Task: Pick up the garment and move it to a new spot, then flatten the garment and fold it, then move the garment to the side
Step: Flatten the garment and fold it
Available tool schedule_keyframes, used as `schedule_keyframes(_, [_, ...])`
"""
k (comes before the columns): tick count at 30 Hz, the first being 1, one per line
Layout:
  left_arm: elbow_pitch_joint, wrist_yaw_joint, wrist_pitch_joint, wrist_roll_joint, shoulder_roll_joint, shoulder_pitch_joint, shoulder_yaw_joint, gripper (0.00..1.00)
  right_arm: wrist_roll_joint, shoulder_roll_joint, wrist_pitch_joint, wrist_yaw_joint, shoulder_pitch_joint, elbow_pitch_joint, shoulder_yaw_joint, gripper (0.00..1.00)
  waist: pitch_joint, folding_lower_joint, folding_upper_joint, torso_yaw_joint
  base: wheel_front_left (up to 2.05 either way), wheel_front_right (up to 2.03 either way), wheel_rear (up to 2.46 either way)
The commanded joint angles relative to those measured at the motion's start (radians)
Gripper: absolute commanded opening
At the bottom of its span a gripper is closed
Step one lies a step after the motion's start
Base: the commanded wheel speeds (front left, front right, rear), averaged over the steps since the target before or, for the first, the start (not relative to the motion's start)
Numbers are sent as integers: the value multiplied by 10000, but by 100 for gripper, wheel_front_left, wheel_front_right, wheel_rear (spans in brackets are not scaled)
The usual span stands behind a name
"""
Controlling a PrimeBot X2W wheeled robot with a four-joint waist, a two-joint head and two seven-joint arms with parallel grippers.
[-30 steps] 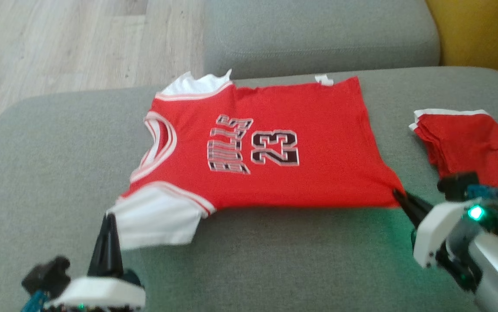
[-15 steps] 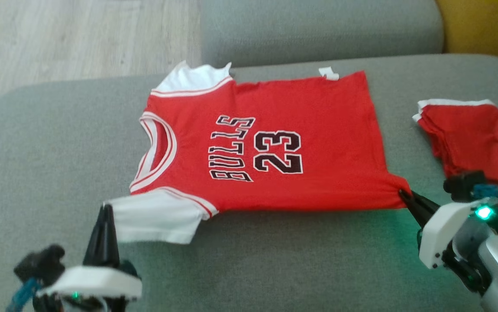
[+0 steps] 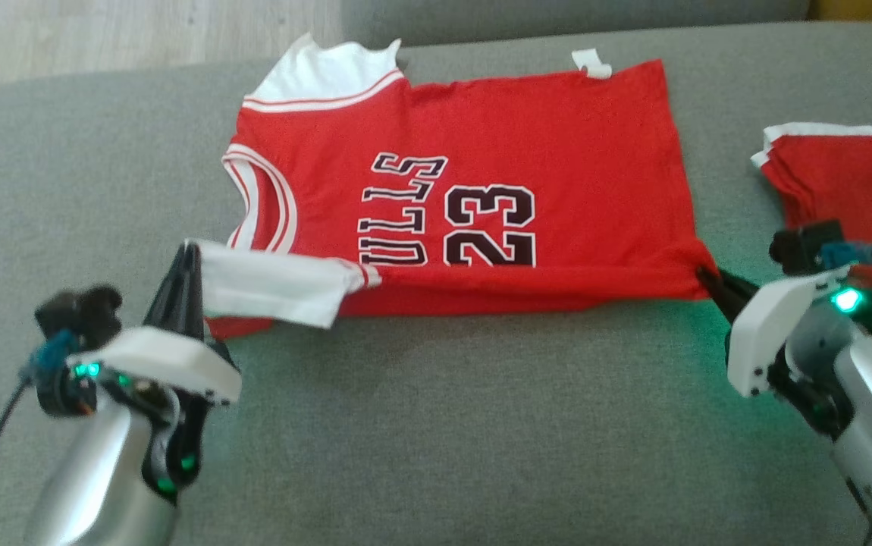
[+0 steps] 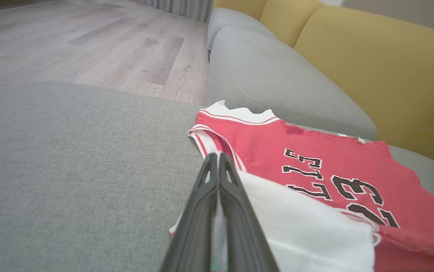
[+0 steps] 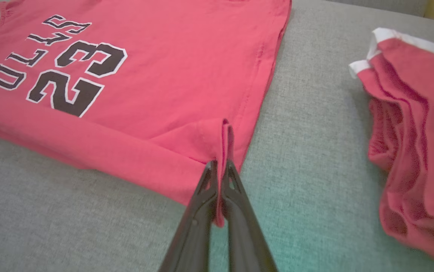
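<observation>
The garment (image 3: pixel 481 136) is a red jersey with white sleeves and the number 23, lying on a grey cushion (image 3: pixel 443 425). Its near long edge is lifted and rolled towards the far side, hiding part of the lettering. My left gripper (image 3: pixel 192 254) is shut on the near white sleeve (image 3: pixel 269 284); white cloth is pinched between the fingers at the left gripper (image 4: pixel 218 158). My right gripper (image 3: pixel 703 271) is shut on the near hem corner, where red cloth bunches at the right gripper (image 5: pixel 221 166). The garment (image 5: pixel 164 68) and the garment (image 4: pixel 315 170) lie flat beyond the lifted edge.
A second folded red garment (image 3: pixel 845 174) with white trim lies at the right, close beside my right wrist, seen also as the folded red garment (image 5: pixel 409 132). Yellow backrests (image 4: pixel 371 68) rise behind the cushions. Wooden floor (image 4: pixel 88 41) lies beyond the left end.
Both grippers have lifted and carried the near edge of the garment towards the far side, covering the lower part of the lettering. The head view has also tilted down.
</observation>
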Motion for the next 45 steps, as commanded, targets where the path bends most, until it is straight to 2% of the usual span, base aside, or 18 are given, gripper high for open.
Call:
schedule_keyframes(1, [40,-108,104,115,365,-867,249,0,-76,-39,77,-7,-507,-99,36,0,232,-2,0,-2,0,0,0])
schedule_keyframes(13, [1863,-630,349,517,394,-2742,-295,0,-179,50,43,-7,-1797,760,627,2,921,-2,0,-84,0,0,0])
schedule_keyframes(14, [2010,-644,332,544,379,-2906,-313,0,-237,65,-92,-7,-1938,838,629,98,976,-2,0,-90,0,0,0])
schedule_keyframes(15, [2155,-638,286,581,358,-3089,-323,19,-254,108,-184,-7,-2078,963,600,100,1033,-2,0,-96,0,0,0])
schedule_keyframes(16, [2296,-611,198,629,332,-3277,-322,93,-292,148,-266,-7,-2229,1095,590,100,1082,-2,0,-102,0,0,0])
schedule_keyframes(17, [2451,-581,109,654,298,-3469,-301,100,-356,188,-382,-7,-2394,1248,547,100,1131,-2,0,-113,0,0,0])
schedule_keyframes(25, [3479,-451,-1332,473,-64,-4534,222,100,-1032,951,-2471,-7,-3218,2389,-98,100,1150,-2,0,-143,0,0,0])
schedule_keyframes(31, [3320,-557,-2603,253,-314,-4139,738,100,-1665,1422,-4623,-7,-2884,2457,-869,100,623,-2,0,-139,0,0,0])
schedule_keyframes(36, [1972,-674,-2801,503,-580,-2851,1265,100,-2283,2318,-5750,-7,-1866,1722,-2329,100,42,-2,0,-220,0,0,0])
schedule_keyframes(41, [243,-811,-2809,1263,-1231,-1021,2005,100,-3284,3398,-5906,-7,-274,312,-3632,100,-455,-2,0,-332,0,0,0])
schedule_keyframes(45, [-452,-983,-2810,1939,-1702,158,2428,100,-3717,3807,-5912,-7,1004,-755,-4260,100,-732,-2,0,-400,0,0,0])
